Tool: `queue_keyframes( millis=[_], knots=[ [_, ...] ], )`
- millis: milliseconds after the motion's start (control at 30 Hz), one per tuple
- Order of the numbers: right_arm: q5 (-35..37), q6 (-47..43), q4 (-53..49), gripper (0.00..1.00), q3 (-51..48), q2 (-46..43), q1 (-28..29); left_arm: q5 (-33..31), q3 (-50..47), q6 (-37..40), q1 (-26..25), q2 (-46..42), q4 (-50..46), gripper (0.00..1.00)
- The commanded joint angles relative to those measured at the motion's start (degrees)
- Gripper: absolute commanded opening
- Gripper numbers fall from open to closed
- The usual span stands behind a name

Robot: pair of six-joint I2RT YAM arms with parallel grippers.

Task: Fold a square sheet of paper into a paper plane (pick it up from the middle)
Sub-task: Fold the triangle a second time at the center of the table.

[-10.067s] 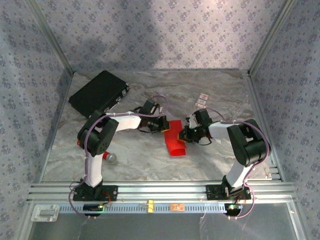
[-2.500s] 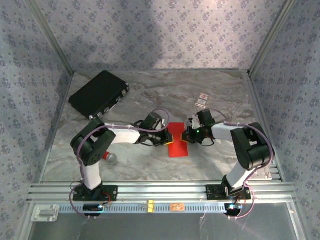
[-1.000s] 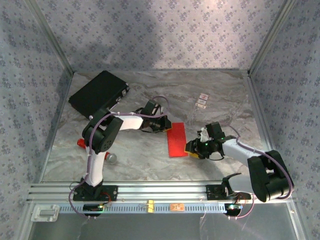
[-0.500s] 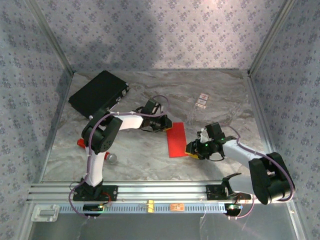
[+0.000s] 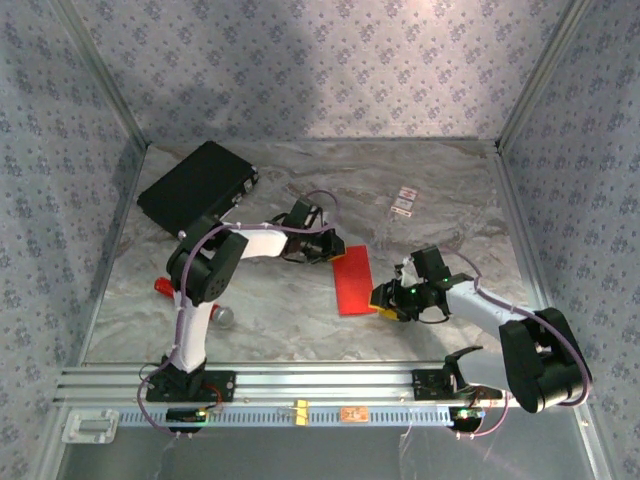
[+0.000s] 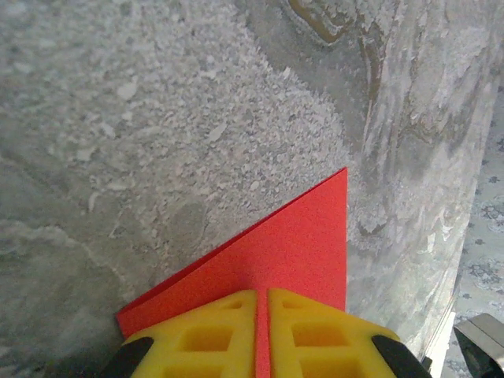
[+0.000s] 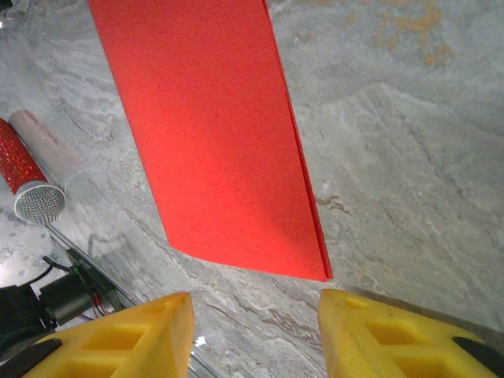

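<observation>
The square sheet of paper [image 5: 352, 280], bright red and folded into a narrow rectangle, lies flat on the marble table. At its far left corner my left gripper [image 5: 331, 252] is shut. In the left wrist view the yellow fingertips [image 6: 213, 331] sit together on top of the paper [image 6: 299, 236], with red showing through the thin slit of the left gripper [image 6: 261, 298]. My right gripper [image 5: 383, 298] is open just off the paper's near right corner. In the right wrist view the paper [image 7: 209, 134] lies ahead of the right gripper [image 7: 253, 327], whose fingers are spread with bare table between them.
A black case [image 5: 197, 187] lies at the back left. A small red cylinder with a grey end [image 5: 163, 286] rests behind the left arm, seen also as the cylinder [image 7: 24, 169] in the right wrist view. Two small cards [image 5: 403, 201] lie at the back right.
Over the last seconds both grippers left the paper's middle: left to the far left corner, right to the near right corner. In the last second almost nothing moved.
</observation>
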Motion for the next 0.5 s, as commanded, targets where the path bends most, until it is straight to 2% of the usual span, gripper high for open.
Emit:
queue_keyframes(
  millis=[0,467],
  knots=[
    [-0.89,2.91,-1.27,0.47,-0.43,0.43,0.49,-1.65,-3.69,-0.04,0.03,1.96,-2.68,0.12],
    [-0.47,7.69,2.24,0.47,-0.39,3.80,1.65,-1.70,-3.63,0.45,0.14,1.41,-3.41,0.12]
  ],
)
